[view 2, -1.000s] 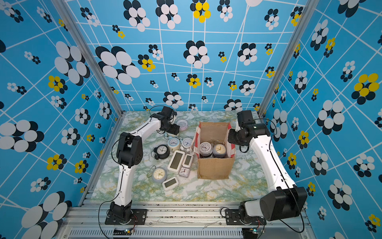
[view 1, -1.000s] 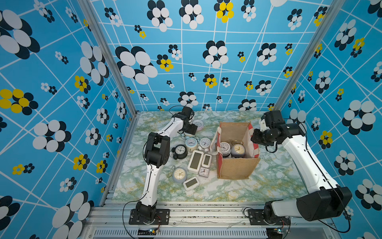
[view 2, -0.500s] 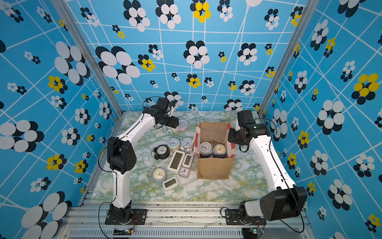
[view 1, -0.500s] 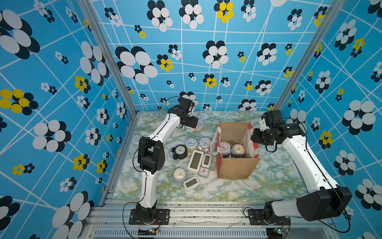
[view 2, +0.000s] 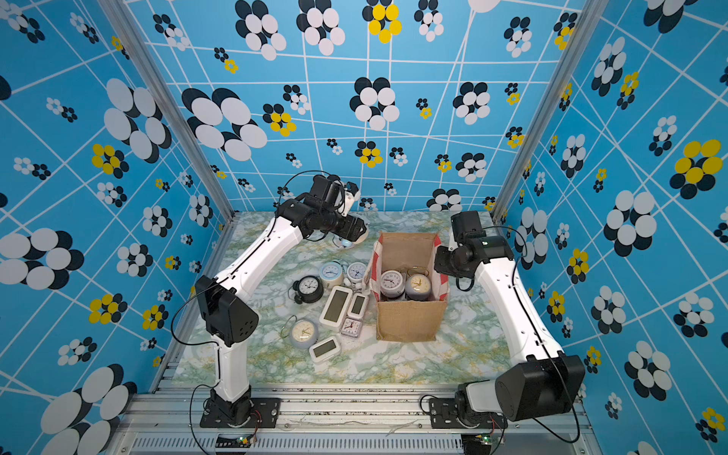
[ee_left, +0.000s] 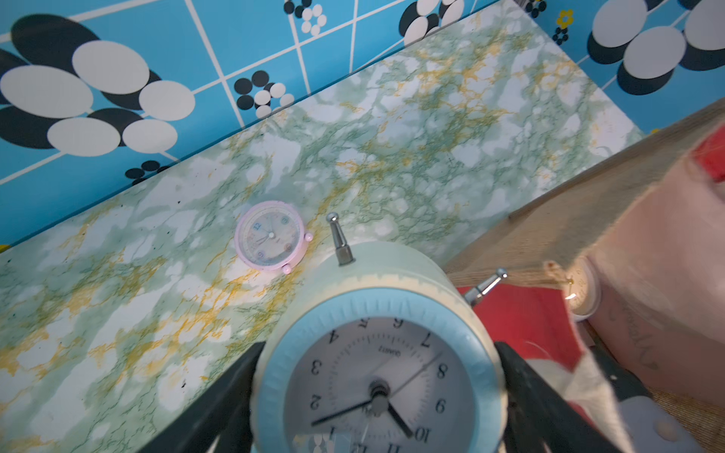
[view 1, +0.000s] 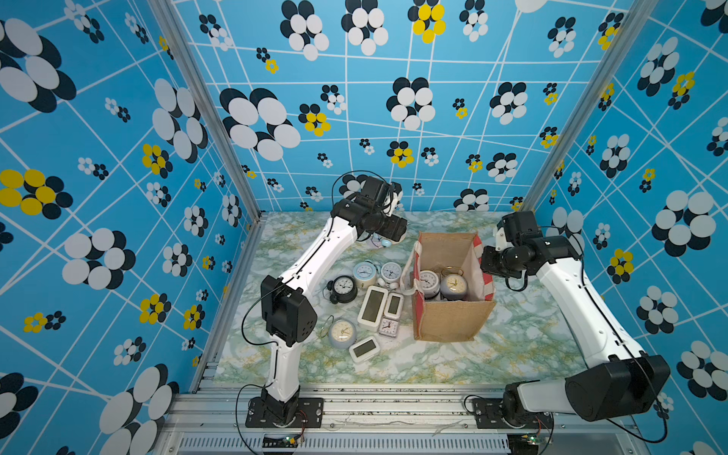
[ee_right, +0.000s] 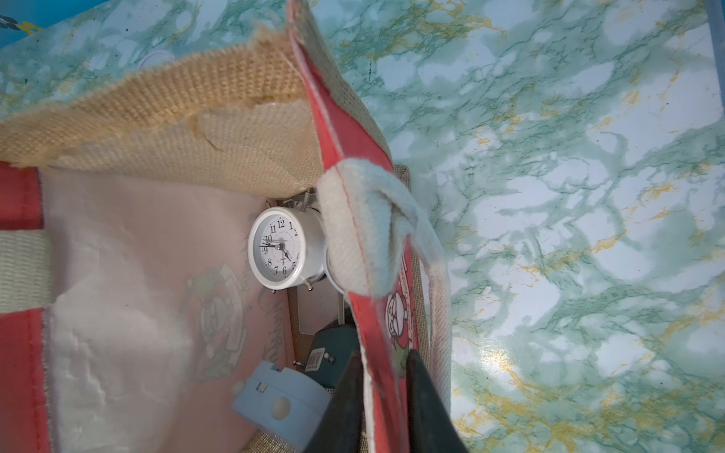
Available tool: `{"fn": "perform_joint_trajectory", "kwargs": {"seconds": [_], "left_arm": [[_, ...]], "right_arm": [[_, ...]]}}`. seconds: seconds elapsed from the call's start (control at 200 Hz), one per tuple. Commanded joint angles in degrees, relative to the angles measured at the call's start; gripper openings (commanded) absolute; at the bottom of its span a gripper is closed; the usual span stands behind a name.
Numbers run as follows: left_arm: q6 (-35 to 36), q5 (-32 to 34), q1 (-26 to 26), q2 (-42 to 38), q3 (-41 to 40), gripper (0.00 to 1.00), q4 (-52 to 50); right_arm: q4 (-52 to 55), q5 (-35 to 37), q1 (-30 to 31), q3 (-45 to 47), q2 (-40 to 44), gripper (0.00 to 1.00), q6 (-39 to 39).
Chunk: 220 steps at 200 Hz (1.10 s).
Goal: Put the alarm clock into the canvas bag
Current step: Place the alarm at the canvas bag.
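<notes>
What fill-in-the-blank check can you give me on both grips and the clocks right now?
1. The fingers of the left gripper clamp an alarm clock with a ___ rim.
2. The right gripper pinches the canvas bag by its ___ side panel.
3. In both top views, ___ clock faces show inside the bag.
4. The small clock lying alone on the table near the back wall is ___.

Missing words: blue; red; two; pink

alarm clock (ee_left: 376,353): pale-blue rim | canvas bag (view 1: 453,323): tan, red sides | table (view 1: 532,335): green-yellow marbling
</notes>
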<state>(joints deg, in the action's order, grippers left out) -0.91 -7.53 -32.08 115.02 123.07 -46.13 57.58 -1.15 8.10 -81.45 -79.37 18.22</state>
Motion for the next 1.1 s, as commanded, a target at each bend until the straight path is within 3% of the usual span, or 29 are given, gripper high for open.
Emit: {"fn": "perform_joint_trajectory", "kwargs": {"seconds": [0.0, 0.225, 0.37, 0.515, 0.805, 1.059, 1.094], "left_arm": [[-0.76, -1.0, -2.26, -3.59, 3.27, 0.53, -0.88], [-0.25, -2.23, -7.79, -4.75, 4.95, 0.5, -2.05], [-0.08, -2.7, -11.05, -4.2, 6.02, 0.48, -2.77], [0.21, -3.65, -13.74, -2.6, 7.43, 0.47, -3.79], [-1.45, -7.46, -19.08, 4.29, 9.46, 0.44, -2.55], [-2.53, -9.06, -19.81, 10.34, 7.69, 0.44, -1.16], [-2.61, -9.09, -19.78, 11.08, 7.28, 0.4, -0.92]], "right_arm": [[0.45, 1.67, 0.08, 1.03, 1.46, 0.21, -0.91], [1.39, 1.41, 0.12, 2.85, 3.12, 0.19, -1.14], [1.73, 1.24, 0.04, 3.21, 3.74, 0.12, -1.05], [1.83, 1.37, 0.08, 3.13, 4.09, 0.0, -1.21], [2.07, 1.63, 0.08, 2.51, 4.64, 0.0, -1.26], [2.45, 2.09, 0.08, 1.79, 4.81, 0.0, -1.36], [2.49, 2.2, 0.05, 1.73, 4.8, 0.0, -1.5]]}}
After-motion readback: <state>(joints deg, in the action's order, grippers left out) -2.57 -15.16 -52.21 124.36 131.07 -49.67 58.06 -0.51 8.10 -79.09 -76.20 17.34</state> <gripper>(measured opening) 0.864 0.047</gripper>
